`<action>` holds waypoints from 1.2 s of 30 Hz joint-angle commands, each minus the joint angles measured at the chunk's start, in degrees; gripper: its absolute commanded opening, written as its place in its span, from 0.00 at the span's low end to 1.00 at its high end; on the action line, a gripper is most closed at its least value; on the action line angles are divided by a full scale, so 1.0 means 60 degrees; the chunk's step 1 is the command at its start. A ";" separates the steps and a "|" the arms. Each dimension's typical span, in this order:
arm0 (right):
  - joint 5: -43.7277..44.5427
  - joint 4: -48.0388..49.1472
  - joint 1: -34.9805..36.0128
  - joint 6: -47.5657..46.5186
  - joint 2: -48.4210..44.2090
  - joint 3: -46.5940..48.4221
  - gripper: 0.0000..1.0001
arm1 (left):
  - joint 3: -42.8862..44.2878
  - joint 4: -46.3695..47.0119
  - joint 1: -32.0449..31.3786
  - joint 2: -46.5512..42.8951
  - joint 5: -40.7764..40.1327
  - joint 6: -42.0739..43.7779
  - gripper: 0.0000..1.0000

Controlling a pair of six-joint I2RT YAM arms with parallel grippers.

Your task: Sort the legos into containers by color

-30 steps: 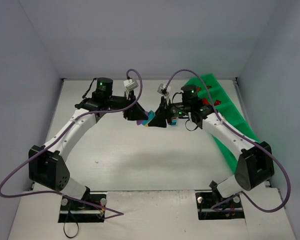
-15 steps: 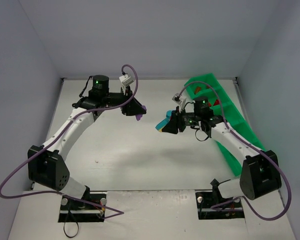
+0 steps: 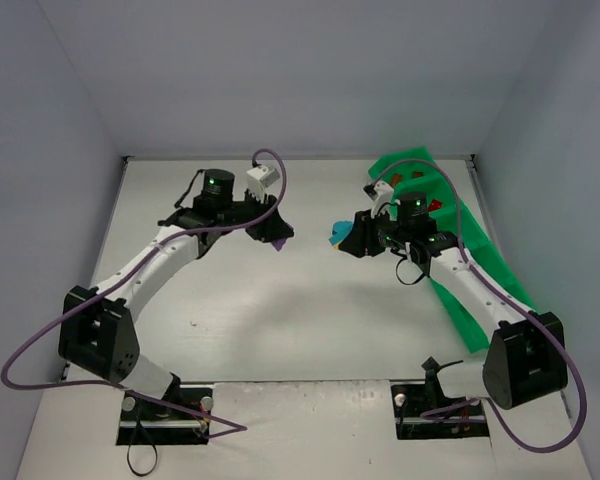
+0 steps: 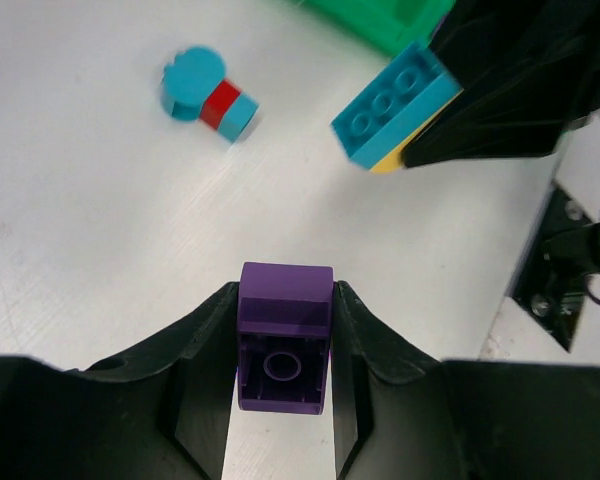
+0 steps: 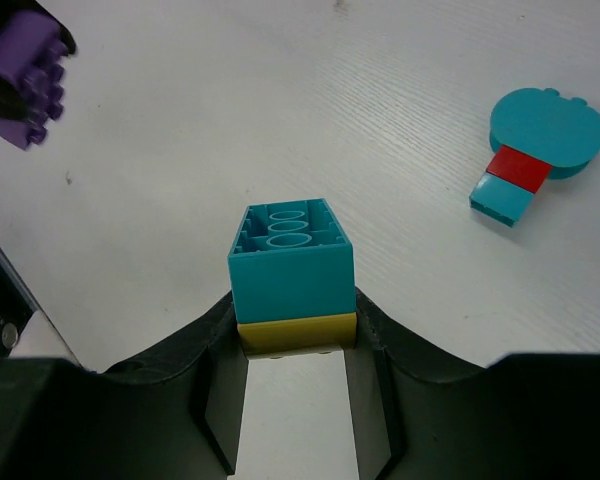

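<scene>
The left gripper [image 4: 285, 325] is closed narrowly on a purple brick [image 4: 285, 350], one finger on each side, and holds it above the table [image 3: 280, 310] left of centre. The right gripper [image 5: 295, 335] pinches a teal-and-yellow stack [image 5: 290, 260] — teal block outermost, yellow between the fingers — near the left edge of the green tray [image 4: 380, 22]. The two loads are apart, with bare white table between and below them. One loose piece [image 5: 535, 150] — a teal disc joined to a red and a teal brick — lies flat on the table near the tray.
</scene>
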 commanded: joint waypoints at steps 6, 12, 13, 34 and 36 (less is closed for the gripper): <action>-0.0034 0.0303 -0.0126 -0.0069 -0.0744 0.0099 0.00 | -0.0964 0.0912 -0.1311 0.1087 -0.3051 -0.0186 0.03; -0.0444 0.0303 -0.0126 -0.0187 -0.0993 -0.0164 0.00 | -0.1214 0.1235 -0.1355 0.1923 -0.3270 -0.0025 0.33; -0.0474 0.0303 -0.0140 -0.0187 -0.1022 -0.0194 0.00 | -0.1243 0.1264 -0.1355 0.2039 -0.3314 -0.0025 0.42; -0.3491 0.0127 0.0181 -0.1285 -0.1067 0.0478 0.00 | 0.1729 -0.2088 -0.0287 0.0063 0.2507 0.2172 0.60; -0.3769 0.0040 0.0357 -0.1431 -0.0862 0.0655 0.00 | 0.2008 -0.2382 -0.0242 0.0121 0.3041 0.2244 0.60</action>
